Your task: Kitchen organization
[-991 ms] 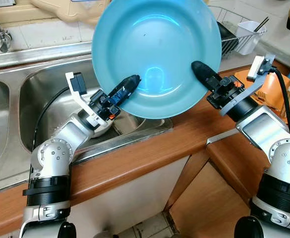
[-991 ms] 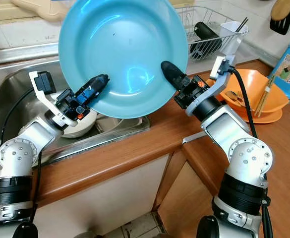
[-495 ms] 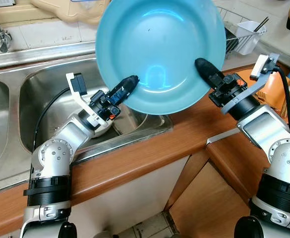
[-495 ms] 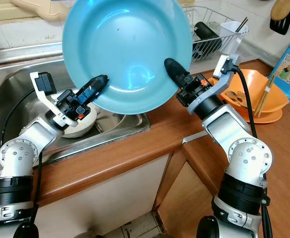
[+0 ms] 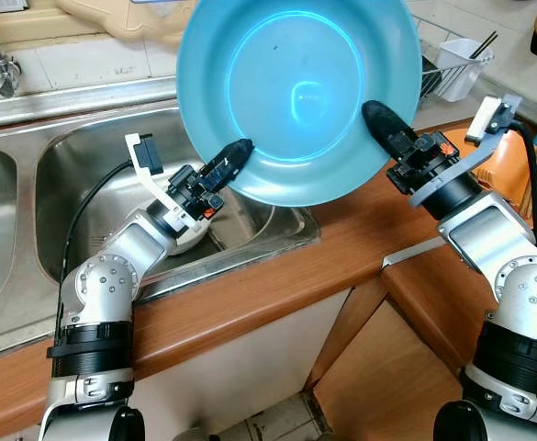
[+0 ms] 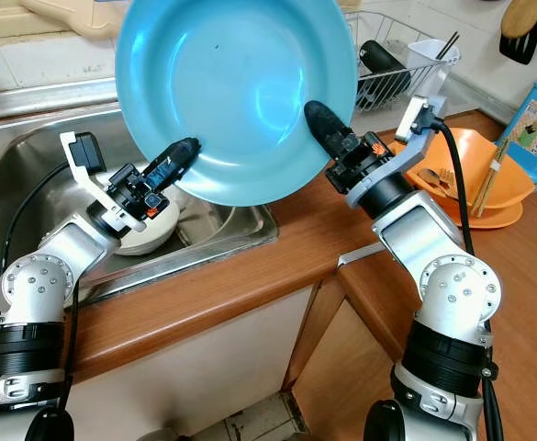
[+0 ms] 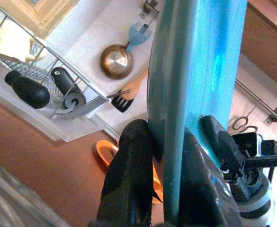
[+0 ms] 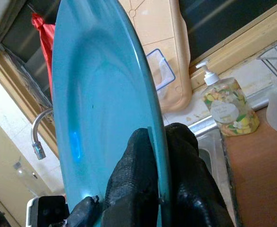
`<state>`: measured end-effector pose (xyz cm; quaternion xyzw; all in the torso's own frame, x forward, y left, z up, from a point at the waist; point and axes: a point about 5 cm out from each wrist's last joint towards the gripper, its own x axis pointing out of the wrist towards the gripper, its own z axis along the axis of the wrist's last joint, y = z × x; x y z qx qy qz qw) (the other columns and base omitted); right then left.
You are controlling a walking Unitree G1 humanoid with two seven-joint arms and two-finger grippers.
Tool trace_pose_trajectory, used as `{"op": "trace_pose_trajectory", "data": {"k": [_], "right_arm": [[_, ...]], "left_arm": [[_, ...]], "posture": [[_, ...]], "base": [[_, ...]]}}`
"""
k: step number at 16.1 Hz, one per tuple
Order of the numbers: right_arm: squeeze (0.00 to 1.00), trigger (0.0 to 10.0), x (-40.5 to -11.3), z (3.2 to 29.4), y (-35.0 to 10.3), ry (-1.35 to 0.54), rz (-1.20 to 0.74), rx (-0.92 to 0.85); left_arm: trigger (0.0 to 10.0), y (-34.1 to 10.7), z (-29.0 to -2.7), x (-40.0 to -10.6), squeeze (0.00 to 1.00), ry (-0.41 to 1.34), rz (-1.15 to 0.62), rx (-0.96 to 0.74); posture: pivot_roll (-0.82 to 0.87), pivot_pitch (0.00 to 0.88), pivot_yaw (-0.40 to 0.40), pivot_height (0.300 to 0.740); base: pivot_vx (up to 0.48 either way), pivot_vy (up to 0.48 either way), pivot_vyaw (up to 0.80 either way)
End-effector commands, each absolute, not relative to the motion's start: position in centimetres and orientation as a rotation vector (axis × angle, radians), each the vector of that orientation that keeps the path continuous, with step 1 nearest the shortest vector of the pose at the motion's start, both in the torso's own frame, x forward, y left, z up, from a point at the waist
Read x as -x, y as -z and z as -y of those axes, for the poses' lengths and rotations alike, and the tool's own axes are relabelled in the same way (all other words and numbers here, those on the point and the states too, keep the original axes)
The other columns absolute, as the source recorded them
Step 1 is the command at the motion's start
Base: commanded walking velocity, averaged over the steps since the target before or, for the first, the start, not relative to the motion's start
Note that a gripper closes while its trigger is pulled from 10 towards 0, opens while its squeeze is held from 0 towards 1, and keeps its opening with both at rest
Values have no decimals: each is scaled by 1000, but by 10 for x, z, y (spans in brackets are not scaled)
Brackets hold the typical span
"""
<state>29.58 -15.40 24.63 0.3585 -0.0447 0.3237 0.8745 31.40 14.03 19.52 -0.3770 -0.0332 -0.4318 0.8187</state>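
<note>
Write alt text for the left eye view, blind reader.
A large round blue plastic plate is held tilted above a steel sink, gripped at opposite rim edges by the left gripper and the right gripper. A wire dish rack and an orange bowl sit on the wooden counter.

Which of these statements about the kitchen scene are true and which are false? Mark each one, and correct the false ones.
1. Both hands grip the large round blue plastic plate. True: the left hand and the right hand each pinch its rim.
2. The plate lies flat on the wooden counter. False: it is held up, tilted, above the steel sink.
3. An orange bowl holds chopsticks. True.
4. The wire dish rack stands inside the sink. False: it stands on the counter behind the right arm.
5. A soap pump bottle stands by the sink. True.
</note>
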Motion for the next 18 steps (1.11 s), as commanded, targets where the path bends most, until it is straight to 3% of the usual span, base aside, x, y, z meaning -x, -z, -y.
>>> {"op": "trace_pose_trajectory", "data": {"k": [1, 2, 3, 5, 6, 14, 15, 18], "right_arm": [[0, 10000, -296, 160, -249, -643, 108, -730], [976, 10000, -296, 160, -248, -642, 105, -729], [1000, 10000, -297, 161, -247, -637, 102, -728], [980, 10000, -299, 163, -241, -582, 72, -666], [0, 10000, -298, 163, -237, -579, 48, -621], [0, 10000, -288, 145, -216, -678, -71, -268], [0, 10000, -288, 143, -212, -679, -86, -201], [0, 10000, -287, 141, -208, -697, -102, -143]], "left_arm": [[0, -205, -141, -317, 0, 924, 114, 781], [0, -206, -144, -318, 0, 899, 125, 784], [0, -209, -148, -321, 0, 857, 138, 788], [0, -210, -160, -326, 0, 771, 151, 782], [0, -211, -167, -328, 0, 727, 154, 772], [0, -197, -242, -325, 0, 349, -6, 530], [0, -192, -253, -325, 0, 286, -66, 423], [0, -183, -266, -324, 0, 215, -181, 376]], "posture": [[-190, 0, 2, 740], [-187, 0, 4, 740], [-184, 0, 5, 740], [-181, 0, 6, 740], [-175, 0, 8, 740], [-170, 0, 9, 740], [-169, 0, 9, 740], [-169, 0, 8, 740]], "base": [[0, 0, 0], [0, 0, 0], [0, 0, 0], [0, 0, 0], [0, 0, 0], [0, 0, 0], [0, 0, 0], [0, 0, 0]]}}
